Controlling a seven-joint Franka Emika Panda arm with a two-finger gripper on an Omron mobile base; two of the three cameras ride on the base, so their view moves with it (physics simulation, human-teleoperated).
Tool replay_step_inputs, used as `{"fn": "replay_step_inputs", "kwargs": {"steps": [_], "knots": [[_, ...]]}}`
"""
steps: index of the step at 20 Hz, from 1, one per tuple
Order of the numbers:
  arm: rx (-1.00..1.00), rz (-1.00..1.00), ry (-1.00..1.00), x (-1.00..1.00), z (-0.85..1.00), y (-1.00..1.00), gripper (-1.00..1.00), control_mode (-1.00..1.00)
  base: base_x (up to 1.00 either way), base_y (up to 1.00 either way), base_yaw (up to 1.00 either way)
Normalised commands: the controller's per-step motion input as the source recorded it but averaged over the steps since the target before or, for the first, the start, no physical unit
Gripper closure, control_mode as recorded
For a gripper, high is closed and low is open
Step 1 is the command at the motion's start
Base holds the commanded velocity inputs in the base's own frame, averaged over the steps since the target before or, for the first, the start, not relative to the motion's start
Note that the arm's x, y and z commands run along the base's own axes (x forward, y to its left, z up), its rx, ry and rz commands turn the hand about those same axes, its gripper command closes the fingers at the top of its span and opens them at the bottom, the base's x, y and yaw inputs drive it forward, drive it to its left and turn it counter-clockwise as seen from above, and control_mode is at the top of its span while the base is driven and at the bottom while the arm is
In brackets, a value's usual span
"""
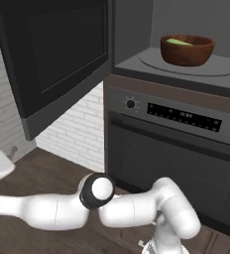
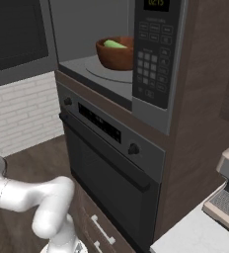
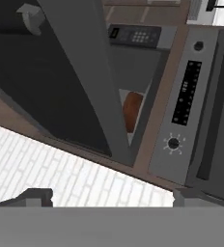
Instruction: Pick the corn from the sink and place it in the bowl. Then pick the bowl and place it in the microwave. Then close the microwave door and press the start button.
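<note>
Reddish-brown glossy bowl [image 1: 187, 50] holding green-and-yellow corn [image 1: 178, 42] on the microwave [image 1: 186, 67] grey floor. Microwave door [image 1: 52, 54] black with grey edge. Below the microwave, dark grey oven [image 1: 176, 163], black display strip. White brick-pattern wall [image 1: 72, 129] left of oven.

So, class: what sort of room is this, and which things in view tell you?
A kitchen, most likely: a built-in black-fronted microwave holding a round reddish-brown wooden bowl, a dark oven with knobs and display strip below, and a white brick backsplash.
</note>
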Motion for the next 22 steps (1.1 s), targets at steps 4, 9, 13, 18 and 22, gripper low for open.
{"fn": "replay_step_inputs", "kwargs": {"steps": [4,9,13,18,22], "knots": [[0.00,0.00,-0.01,0.48,0.18,-0.13,-1.00,-1.00,0.00,0.00,0.00],[0.00,0.00,-0.13,0.02,0.52,-0.68,-1.00,-1.00,0.00,0.00,0.00],[0.05,0.00,-0.27,-0.21,0.54,-0.99,-1.00,-1.00,0.00,0.00,0.00],[0.13,0.00,-0.25,-0.25,0.30,-1.00,-1.00,-1.00,0.00,0.00,0.00],[0.15,0.00,-0.31,-0.67,0.14,-1.00,-1.00,-1.00,0.00,0.00,0.00]]}}
